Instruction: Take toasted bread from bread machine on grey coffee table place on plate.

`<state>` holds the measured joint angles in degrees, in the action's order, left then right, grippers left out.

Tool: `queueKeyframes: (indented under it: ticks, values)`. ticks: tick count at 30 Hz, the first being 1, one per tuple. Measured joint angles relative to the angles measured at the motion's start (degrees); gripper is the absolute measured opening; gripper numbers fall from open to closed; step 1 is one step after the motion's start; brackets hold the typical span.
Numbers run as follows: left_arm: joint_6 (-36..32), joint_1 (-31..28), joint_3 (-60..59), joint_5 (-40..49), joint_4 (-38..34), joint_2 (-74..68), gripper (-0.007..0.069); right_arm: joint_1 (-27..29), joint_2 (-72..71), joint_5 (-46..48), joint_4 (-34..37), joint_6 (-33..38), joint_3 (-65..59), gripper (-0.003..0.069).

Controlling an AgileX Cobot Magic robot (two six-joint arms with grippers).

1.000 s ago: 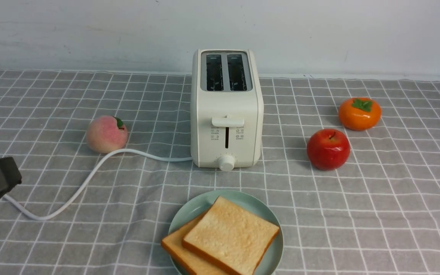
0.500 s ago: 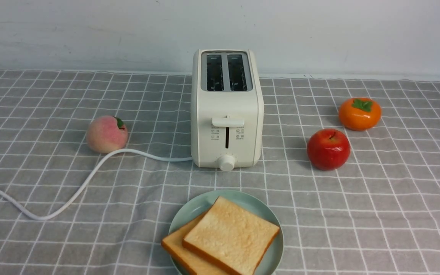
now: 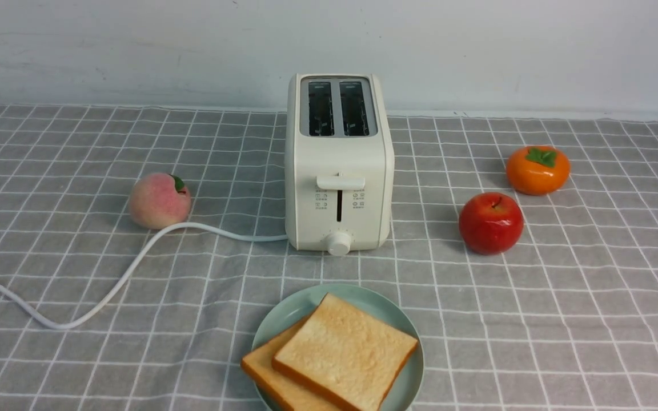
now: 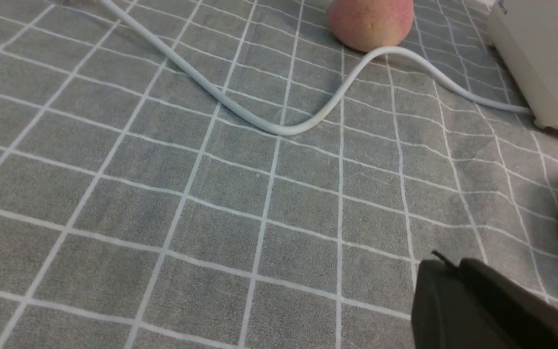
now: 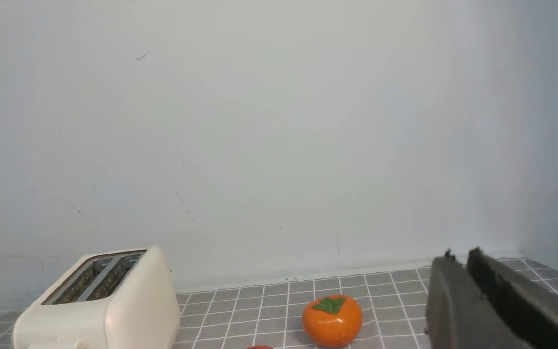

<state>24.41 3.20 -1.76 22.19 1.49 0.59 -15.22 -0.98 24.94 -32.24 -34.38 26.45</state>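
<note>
a: at the far left of the front view there's only bare cloth and the cord [image 3: 106, 288] now. a second ago the left gripper's dark body sat at that edge, half a second ago only a sliver of it showed low in the corner, and now it's gone from that view.

b: so the left arm has pulled back. can you see it anywhere?

a: in the left wrist view, yes. the left gripper [image 4: 446, 264] hangs low over the grey coffee table [image 4: 162, 194], with the peach [image 4: 370, 22] and the cord beyond it. its two dark fingers lie pressed together, nothing between them.

b: and moving right, the bread machine?

a: the bread machine [image 3: 338, 162] stands in the middle with both slots dark and empty, and the lever sits high. just in front of it, the plate [image 3: 300, 305] carries the toasted bread [image 3: 345, 353], two slices, the upper one overlapping the lower, which juts past the rim on the near left.

b: nothing has shifted there?

a: no, the slices, plate, apple [image 3: 490, 222] and persimmon [image 3: 537, 169] sit exactly as they did a second ago.

b: and the right side?

a: the right gripper [image 5: 460, 259] is out of the front view; its own camera looks high toward the wall, and its fingers look closed on nothing.

b: then i'd judge the task finished, with the retreat as the closing move.
</note>
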Motion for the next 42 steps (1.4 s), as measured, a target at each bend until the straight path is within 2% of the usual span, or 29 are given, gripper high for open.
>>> queueKeyframes:
  ticks: [18, 21, 22, 23, 28, 32, 34, 39, 42]
  values:
    - [0.0, 0.0, 0.0, 0.0, 0.0, 0.0, 0.0049, 0.0, 0.0, -0.3, 0.1, 0.0, 0.0, 0.0062]
    - [0.0, 0.0, 0.0, 0.0, 0.0, 0.0, 0.0054, 0.0, 0.0, -4.0, 3.5, 0.7, 0.0, 0.0065]
    - [0.0, 0.0, 0.0, 0.0, 0.0, 0.0, 0.0055, 0.0, 0.0, -6.0, 7.2, 3.0, 0.0, 0.0067]
    - [0.0, 0.0, 0.0, 0.0, 0.0, 0.0, 0.0055, 0.0, 0.0, -6.2, 7.9, 3.4, 0.0, 0.0068]
    - [0.0, 0.0, 0.0, 0.0, 0.0, 0.0, 0.0063, 0.0, 0.8, -7.9, 28.8, 20.9, -0.3, 0.0077]
    - [0.0, 0.0, 0.0, 0.1, 0.0, 0.0, 0.0068, 0.0, 2.1, -8.2, 38.1, 31.0, -1.9, 0.0081]
    - [0.0, 0.0, 0.0, 0.1, 0.0, 0.0, 0.0067, 0.0, 2.4, -8.8, 40.2, 34.1, -3.2, 0.0083]
    - [0.0, 0.0, 0.0, 0.1, 0.0, 0.0, 0.0069, 0.2, 2.6, -9.5, 40.0, 36.0, -7.5, 0.0087]
    - [0.0, 0.0, 0.0, 0.1, 0.0, 0.0, 0.0071, 3.2, 0.9, -9.5, 39.2, 36.1, -13.3, 0.0090]
